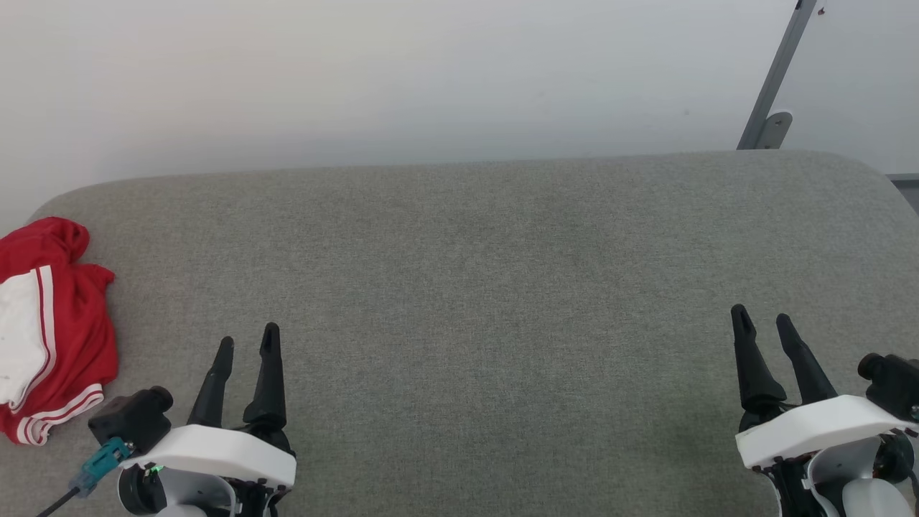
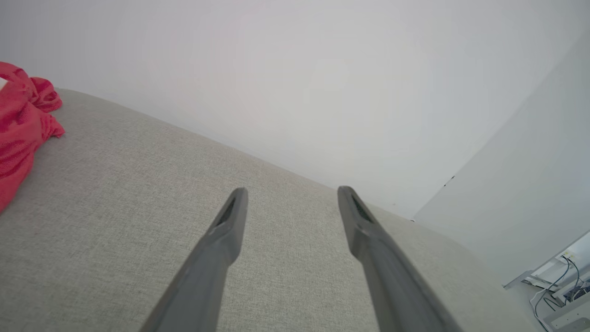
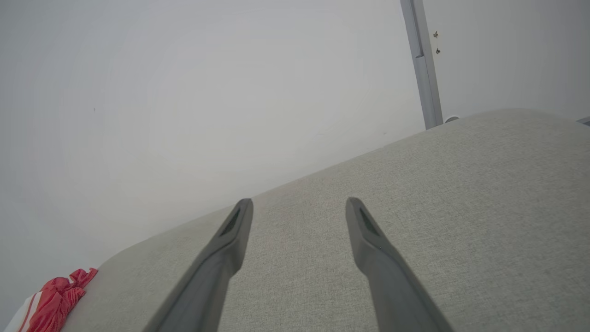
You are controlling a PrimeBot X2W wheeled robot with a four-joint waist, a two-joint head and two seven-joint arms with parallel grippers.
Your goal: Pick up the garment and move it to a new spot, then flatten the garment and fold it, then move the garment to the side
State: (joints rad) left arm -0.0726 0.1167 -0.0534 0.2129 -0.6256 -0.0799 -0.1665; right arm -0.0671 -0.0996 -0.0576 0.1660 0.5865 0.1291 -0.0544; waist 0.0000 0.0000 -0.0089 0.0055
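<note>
The garment (image 1: 54, 327) is a red T-shirt with a white, red-striped sleeve, lying crumpled at the far left of the grey fabric surface (image 1: 488, 273). Its red folds also show at the left edge of the left wrist view (image 2: 23, 120) and in the bottom left corner of the right wrist view (image 3: 55, 299). My left gripper (image 1: 248, 343) stands open at the lower left, a little to the right of the garment and apart from it. At the lower right my right gripper (image 1: 762, 319) is open too. Nothing lies between either pair of fingers.
The grey surface ends at a rounded far edge against a plain white wall (image 1: 402, 79). A grey metal post (image 1: 779, 75) stands behind the surface's far right corner. Cables and a frame (image 2: 560, 288) show past the surface's edge in the left wrist view.
</note>
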